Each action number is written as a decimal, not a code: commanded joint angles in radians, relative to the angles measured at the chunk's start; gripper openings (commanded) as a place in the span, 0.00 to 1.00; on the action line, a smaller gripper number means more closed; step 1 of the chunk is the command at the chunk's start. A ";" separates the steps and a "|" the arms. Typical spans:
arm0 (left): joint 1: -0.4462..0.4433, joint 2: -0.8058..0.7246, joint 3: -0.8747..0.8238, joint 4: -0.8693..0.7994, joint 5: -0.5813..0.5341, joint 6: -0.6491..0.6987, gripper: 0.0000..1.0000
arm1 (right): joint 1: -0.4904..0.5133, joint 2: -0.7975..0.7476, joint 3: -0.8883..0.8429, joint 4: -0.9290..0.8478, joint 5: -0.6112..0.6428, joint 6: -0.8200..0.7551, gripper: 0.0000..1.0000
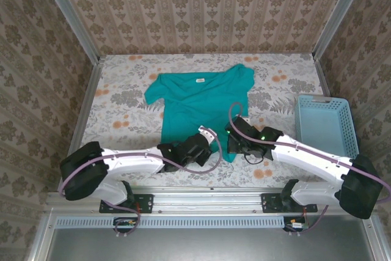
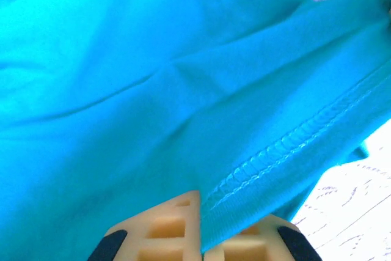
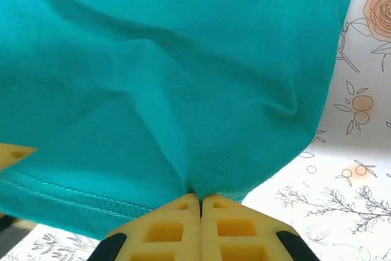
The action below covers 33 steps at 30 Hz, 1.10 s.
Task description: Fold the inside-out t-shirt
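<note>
While both arms reach in from the near edge, the t-shirt (image 1: pixel 201 105) lies spread on the counter (image 1: pixel 122 111), roughly mid-surface. Collar points to the far wall, hem to the arm bases.

- Shirt: plain teal-green, short sleeves out to either side. The small white tag (image 1: pixel 200 81) sits just under the collar. Any writing on it is too small to read.
- Left fingers (image 1: pixel 204 143): at the near hem, about mid-width. In the left wrist view the yellow pads (image 2: pixel 162 230) are clenched together with the stitched hem (image 2: pixel 287 145) running down between them. Grasping the t-shirt (image 2: pixel 122 90), with fabric draped up and away from the tips.
- Right fingers (image 1: pixel 235 142): at the near right corner of the shirt, just beside the left ones. In the right wrist view the pads (image 3: pixel 165 230) are pressed tight tip to tip, and a pinch of t-shirt (image 3: pixel 183 59) comes to a point right at the seam between them. Grasping cloth there as well. The hem stitching (image 3: pixel 61 191) runs off to the left of the tips.
- Counter cover is a floral print, visible to the right of the cloth (image 3: pixel 354 212).
- Light-blue slotted basket (image 1: pixel 324 123) stands at the right side of the counter, apart from the shirt. I can't read any markings on it.
</note>
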 commanded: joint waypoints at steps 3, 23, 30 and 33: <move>0.015 -0.085 0.034 -0.016 0.078 -0.021 0.00 | -0.003 -0.054 -0.034 -0.023 0.011 -0.045 0.25; 0.125 -0.219 0.151 -0.138 0.245 -0.016 0.00 | 0.456 -0.035 -0.389 0.915 0.208 -0.360 0.66; 0.150 -0.235 0.161 -0.149 0.269 -0.008 0.00 | 0.470 0.149 -0.437 1.164 0.259 -0.460 0.68; 0.153 -0.246 0.165 -0.156 0.276 -0.003 0.00 | 0.469 0.195 -0.434 1.216 0.270 -0.496 0.69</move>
